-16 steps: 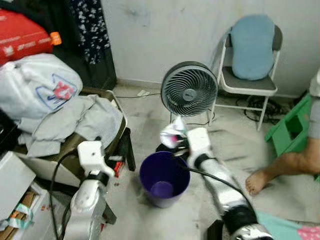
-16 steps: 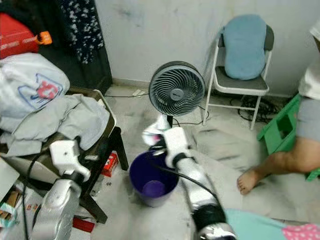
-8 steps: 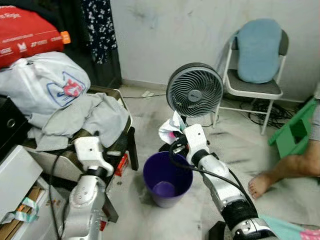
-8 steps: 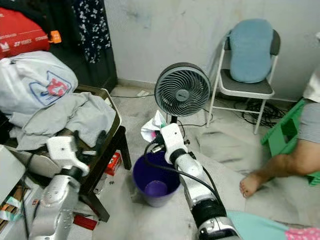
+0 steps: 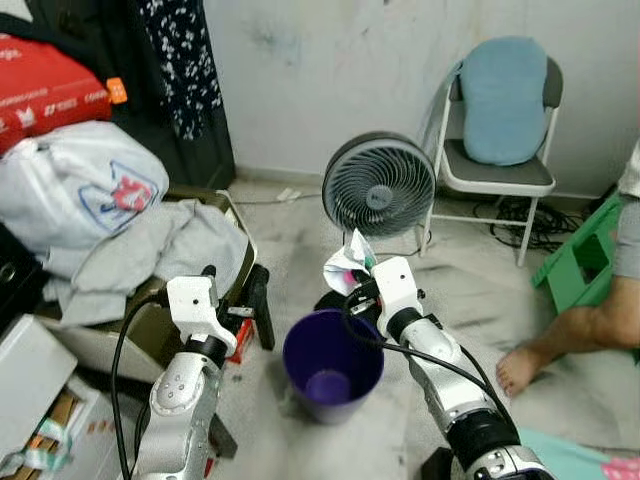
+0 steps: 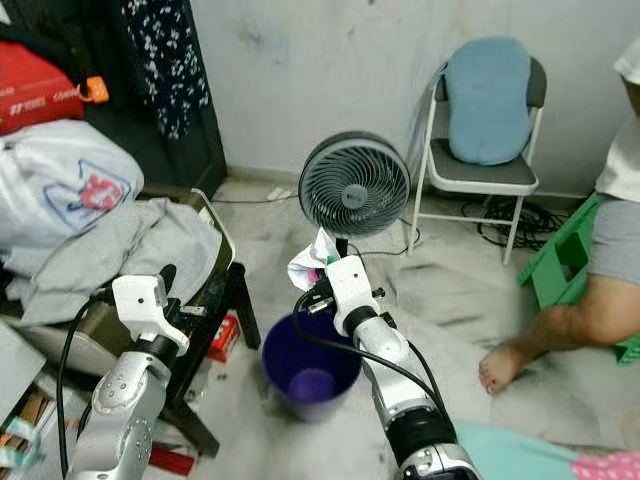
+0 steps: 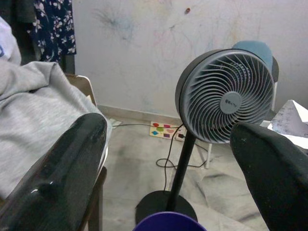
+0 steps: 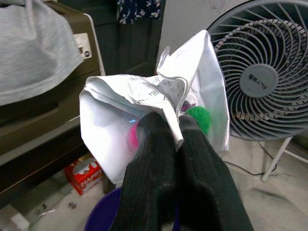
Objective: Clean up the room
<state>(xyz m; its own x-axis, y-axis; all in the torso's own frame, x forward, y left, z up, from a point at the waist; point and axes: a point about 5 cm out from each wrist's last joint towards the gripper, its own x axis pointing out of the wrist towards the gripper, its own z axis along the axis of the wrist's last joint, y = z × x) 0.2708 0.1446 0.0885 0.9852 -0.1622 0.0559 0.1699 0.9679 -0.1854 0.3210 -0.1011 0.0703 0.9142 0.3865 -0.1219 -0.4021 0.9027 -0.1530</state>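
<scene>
My right gripper [image 8: 174, 126] is shut on a crumpled white wrapper [image 8: 144, 101] with pink and green print. In the eye views the wrapper [image 5: 346, 268] hangs just above the far rim of a purple bin [image 5: 332, 362] that stands on the floor. The bin looks empty. My left gripper [image 7: 168, 159] is open with nothing between its fingers, raised at the bin's left beside the loaded chair [image 5: 190, 300].
A grey standing fan [image 5: 379, 188] is right behind the bin. A folding chair with a blue cushion [image 5: 503, 100] stands by the wall. Piled clothes and bags [image 5: 110, 220] sit left. A person's leg and foot [image 5: 545, 345] and a green stool [image 5: 588, 255] are right.
The camera has swayed, so the whole picture shifted. My right gripper keeps the wrapper over the bin's far rim, almost where it was a second ago. The left arm stays raised.
</scene>
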